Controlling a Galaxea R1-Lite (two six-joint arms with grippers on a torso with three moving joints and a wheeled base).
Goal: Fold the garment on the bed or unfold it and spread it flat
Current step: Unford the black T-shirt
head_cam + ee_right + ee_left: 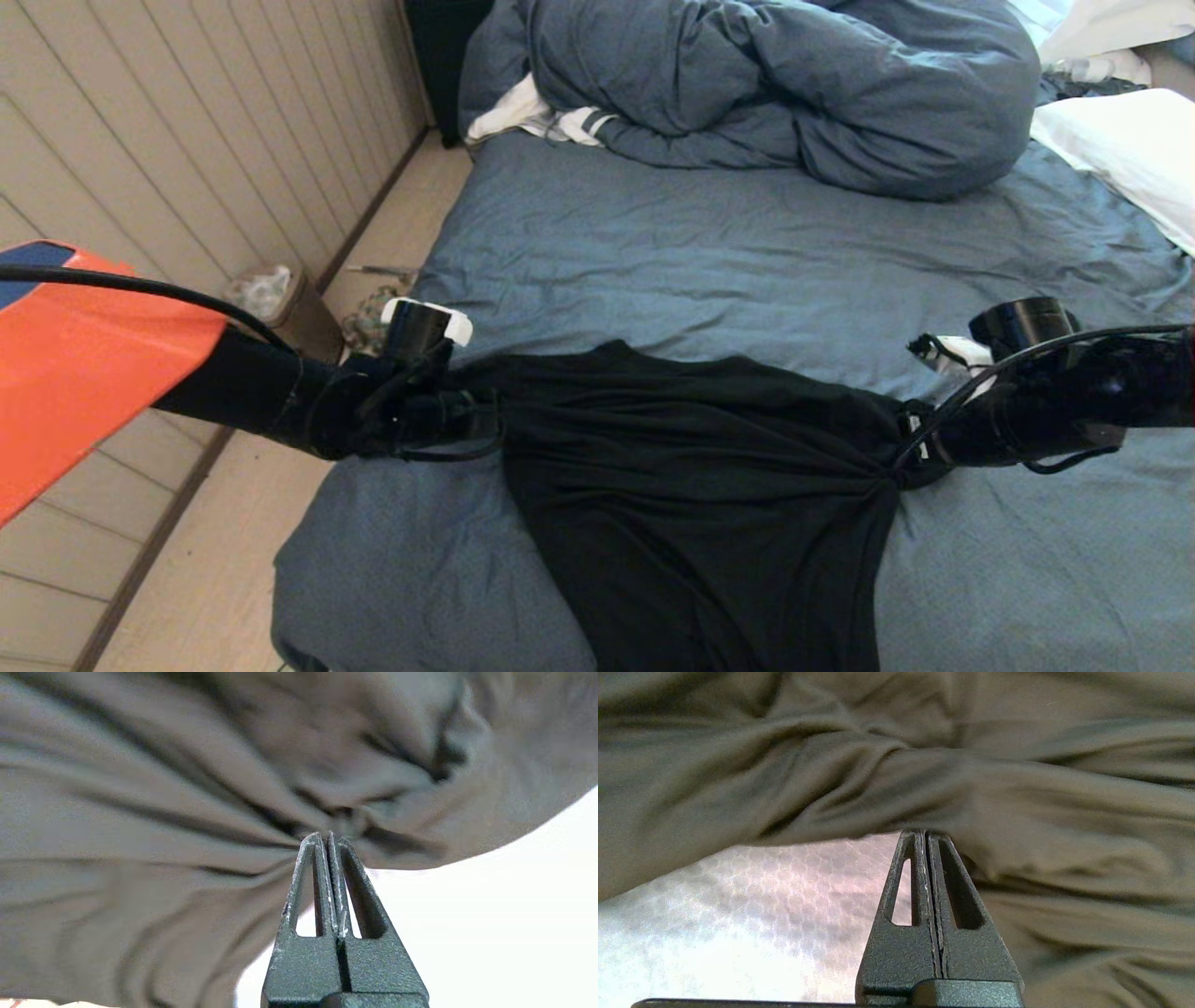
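The garment (691, 485) hangs stretched between both grippers above the near part of the bed (709, 252) — its lower part drapes toward the near edge. The left gripper (481, 415) pinches its left edge, fingers (920, 868) pressed together on the fabric; the right gripper (910, 448) is clamped on a bunched fold at the opposite edge — creases fan out from its tips.

Bunched blue-grey duvet (794, 84), white pillow (1125, 154) beside it; small waste bin (280, 308) by the panelled wall (187, 140).
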